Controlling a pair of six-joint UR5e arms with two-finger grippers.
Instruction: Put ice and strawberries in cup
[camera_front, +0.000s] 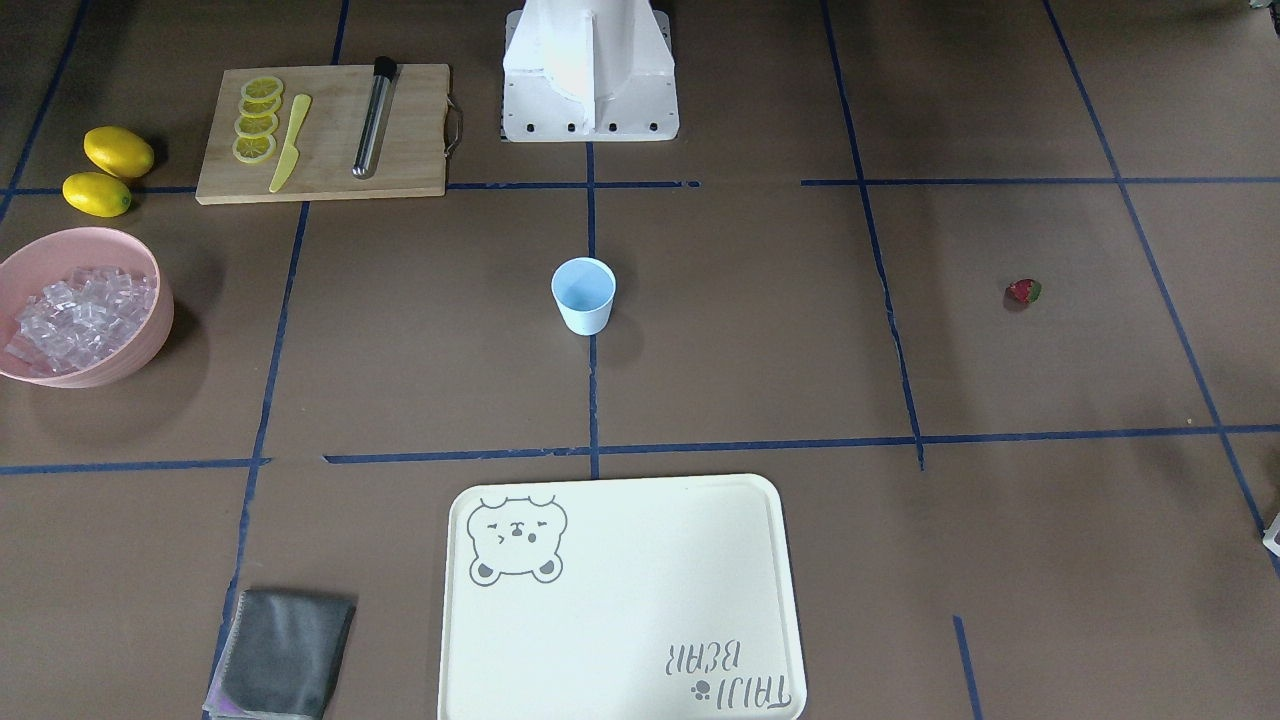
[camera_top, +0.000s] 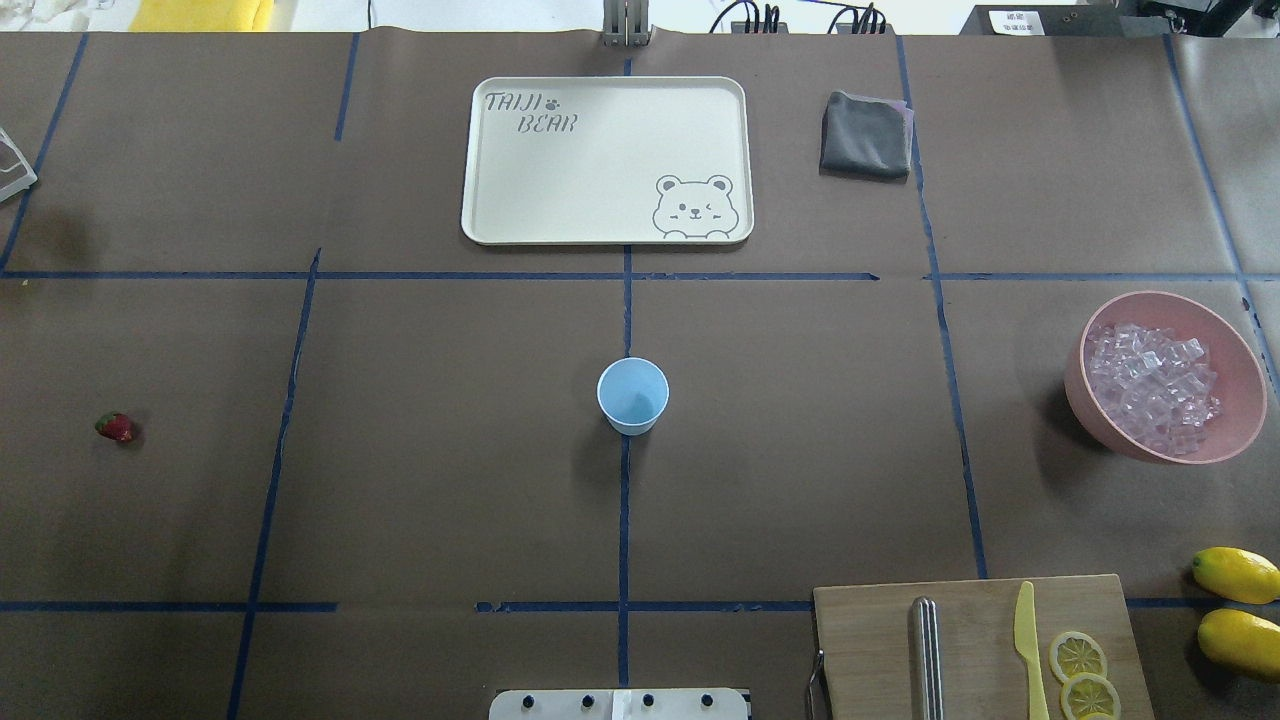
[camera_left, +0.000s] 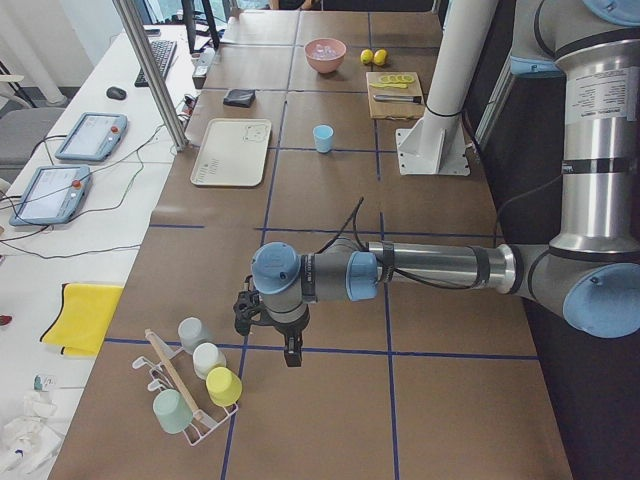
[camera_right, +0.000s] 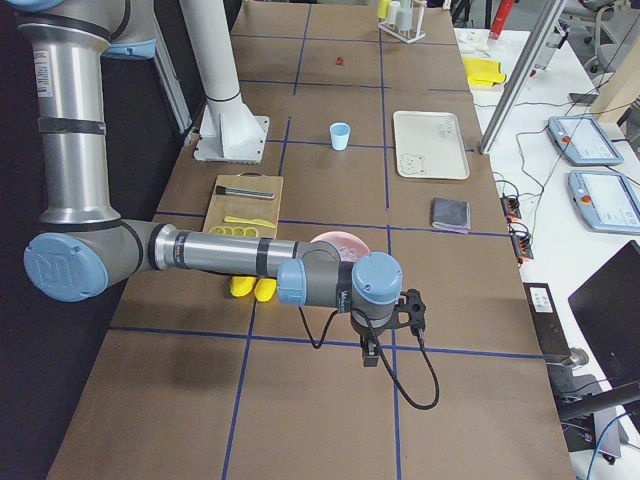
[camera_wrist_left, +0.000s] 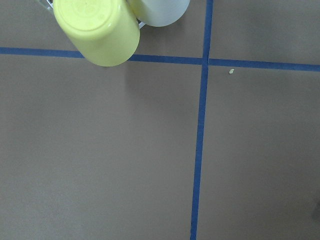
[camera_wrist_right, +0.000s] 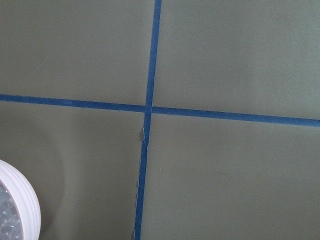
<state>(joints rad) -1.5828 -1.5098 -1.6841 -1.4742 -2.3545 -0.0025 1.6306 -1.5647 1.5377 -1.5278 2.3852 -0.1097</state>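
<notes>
**Brown table, blue cup in the middle**

Brown paper covers the big table (camera_top: 430, 450), and blue tape lines cut it into squares. The cup (camera_top: 633, 396) stands upright in the middle, right on a blue line. It is pale blue and has nothing in it.

The strawberry (camera_top: 116, 428) lies alone on the table, far off on the robot's left side, well apart from the cup. It is red with a bit of green on top.

The ice (camera_top: 1150, 385) is a heap of small clear cubes in a pink bowl (camera_top: 1240, 380) far off on the robot's right side. Two yellow lemons (camera_top: 1237, 574) lie near the bowl. Beside them is a wooden board (camera_top: 870, 640) with lemon slices (camera_top: 1078, 657), a yellow knife (camera_top: 1029, 640) and a metal stick (camera_top: 927, 655) on it.

Across the table from the robot lies a cream tray (camera_top: 600, 160) with a bear drawn on it. A folded grey cloth (camera_top: 866, 134) lies just beside the tray.

The left gripper (camera_left: 290, 355) hangs over the table's left end, near a rack of upside-down cups (camera_left: 195, 385). It is fairly near the strawberry but far from the blue cup. The right gripper (camera_right: 368, 352) hangs over the table's right end, near the pink bowl. Both claws show only from the side, small and dark, so I cannot tell if they are spread apart or squeezed together. I can see nothing in either claw.
</notes>
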